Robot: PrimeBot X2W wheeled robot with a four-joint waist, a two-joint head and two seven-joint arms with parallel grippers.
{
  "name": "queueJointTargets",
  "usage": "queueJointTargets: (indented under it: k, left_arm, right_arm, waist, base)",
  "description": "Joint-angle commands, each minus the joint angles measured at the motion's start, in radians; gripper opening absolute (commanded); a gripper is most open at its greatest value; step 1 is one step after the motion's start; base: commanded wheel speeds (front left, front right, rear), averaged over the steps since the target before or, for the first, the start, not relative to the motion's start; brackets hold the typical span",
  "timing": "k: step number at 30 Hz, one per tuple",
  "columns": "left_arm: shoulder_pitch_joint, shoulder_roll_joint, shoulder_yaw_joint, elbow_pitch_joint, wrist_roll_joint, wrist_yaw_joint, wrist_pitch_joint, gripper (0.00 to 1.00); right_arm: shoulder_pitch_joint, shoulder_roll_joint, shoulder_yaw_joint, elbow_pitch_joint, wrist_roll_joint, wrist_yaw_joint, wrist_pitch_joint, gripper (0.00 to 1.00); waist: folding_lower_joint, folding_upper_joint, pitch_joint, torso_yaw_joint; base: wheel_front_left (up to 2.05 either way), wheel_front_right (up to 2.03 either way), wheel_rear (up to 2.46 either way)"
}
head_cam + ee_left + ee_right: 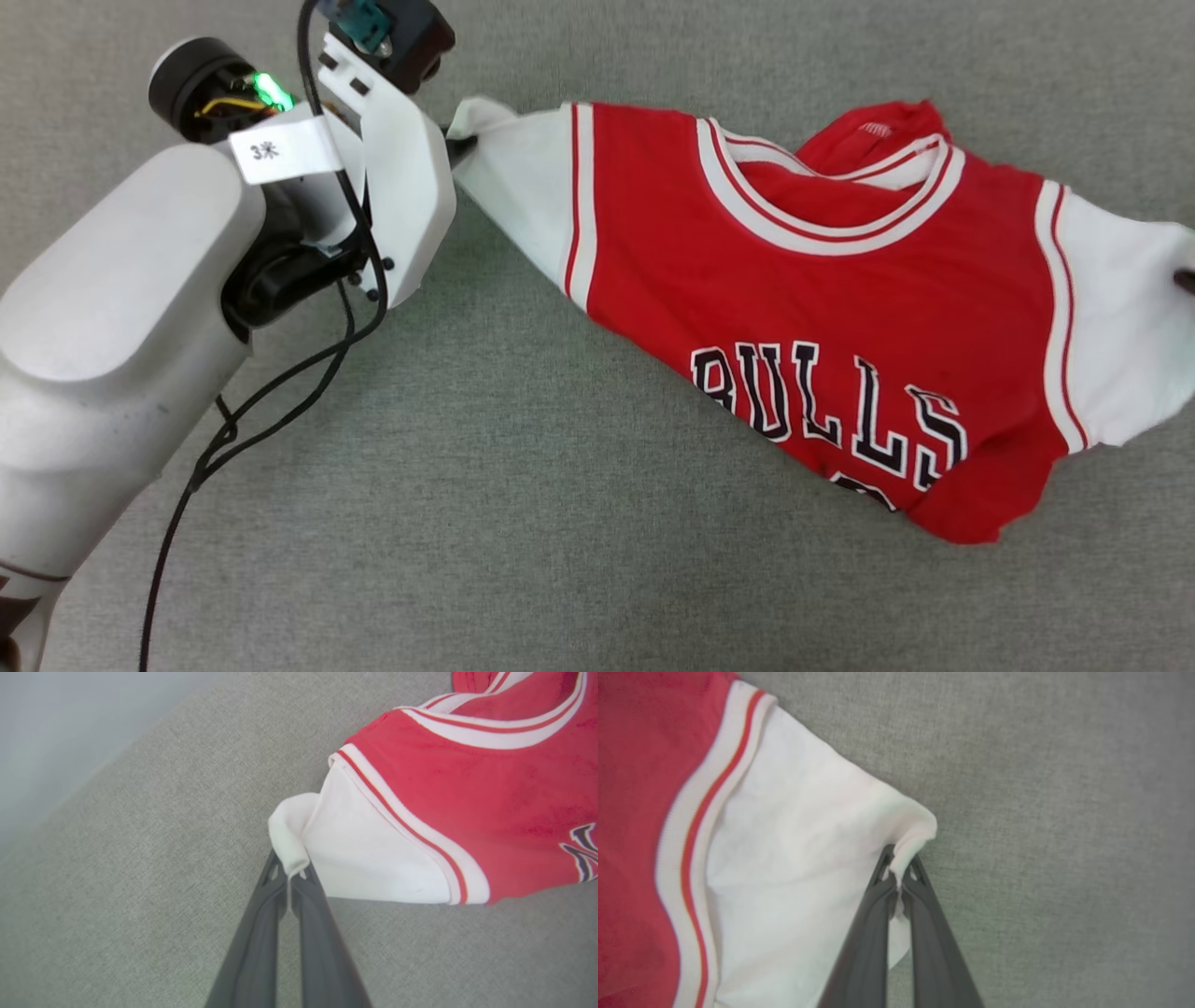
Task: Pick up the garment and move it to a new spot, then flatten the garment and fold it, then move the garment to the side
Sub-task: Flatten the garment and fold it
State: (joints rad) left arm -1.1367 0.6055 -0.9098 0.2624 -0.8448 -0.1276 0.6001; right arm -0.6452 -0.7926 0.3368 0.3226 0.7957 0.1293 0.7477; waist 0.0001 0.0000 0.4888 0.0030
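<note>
1. While our two grippers hold it stretched by its sleeves, the garment (822, 308) lies right of centre in the head view. Its red front faces up, with the collar toward the top and the dark letters lower down. The bottom hem is crumpled under.
2. On our left side, the left gripper (290, 877) has its jaws pressed together on a pinch of the white sleeve tip.
3. On our right side, the right gripper (900, 873) likewise pinches the other white sleeve's corner.
4. Beneath is a grey woven surface (523, 485). We cannot tell how much of the garment rests on it.
5. Our pale left forearm (112, 308) and its black cable (280, 392) occupy the head view's left.
</note>
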Motion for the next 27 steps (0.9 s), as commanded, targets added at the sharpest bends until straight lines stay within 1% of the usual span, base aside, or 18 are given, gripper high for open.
queueJointTargets:
  k: [1,6,9,11,16,19,21,24,27]
  left_arm:
    - [0.001,-0.006,0.008,0.006,0.008,0.000,-0.045,0.00]
    - [-0.002,0.010,0.028,-0.003,0.023,-0.001,-0.135,0.00]
    - [-0.009,0.022,0.039,-0.015,0.026,-0.001,-0.160,0.00]
    - [-0.021,0.032,0.056,-0.030,0.030,0.008,-0.185,0.00]
    - [-0.069,0.043,0.104,-0.074,0.041,0.034,-0.231,0.00]
    - [-0.123,0.039,0.129,-0.092,0.056,0.047,-0.246,0.00]
    - [-0.164,0.033,0.149,-0.092,0.067,0.059,-0.257,0.00]
    - [-0.242,0.022,0.178,-0.067,0.081,0.069,-0.271,0.00]
    - [-0.331,0.000,0.200,-0.019,0.099,0.067,-0.286,0.00]
  right_arm:
    - [-0.020,0.000,-0.018,-0.022,0.013,0.002,-0.051,0.00]
    - [-0.020,-0.049,-0.024,-0.109,0.006,0.001,-0.135,0.00]
    - [-0.023,-0.058,-0.037,-0.140,0.010,0.001,-0.160,0.00]
    - [-0.035,-0.063,-0.050,-0.174,0.016,0.001,-0.180,0.00]
    - [-0.091,-0.072,-0.076,-0.262,-0.017,0.001,-0.233,0.00]
    - [-0.157,-0.057,-0.097,-0.290,-0.051,0.001,-0.257,0.00]
    - [-0.219,-0.043,-0.100,-0.299,-0.095,0.001,-0.267,0.00]
    - [-0.331,-0.007,-0.091,-0.281,-0.167,0.001,-0.271,0.00]
    - [-0.471,0.037,-0.072,-0.235,-0.251,0.001,-0.286,0.00]
  waist:
    - [-0.0001,0.0000,-0.055,-0.004]
    - [-0.0001,0.0000,-0.127,-0.004]
    - [-0.0001,0.0000,-0.149,-0.005]
    - [-0.0001,0.0000,-0.166,-0.006]
    - [-0.0001,0.0000,-0.181,0.004]
    - [-0.0001,0.0000,-0.173,0.013]
    - [-0.0001,0.0000,-0.158,0.017]
    - [-0.0001,0.0000,-0.125,0.020]
    - [-0.0001,0.0000,-0.084,0.021]
  base:
    - [0.00,0.00,0.00]
    - [0.00,0.00,0.00]
    - [0.00,0.00,0.00]
    - [0.00,0.00,0.00]
    - [0.00,0.00,0.00]
    - [0.00,0.00,0.00]
    - [0.00,0.00,0.00]
    - [0.00,0.00,0.00]
    - [0.00,0.00,0.00]
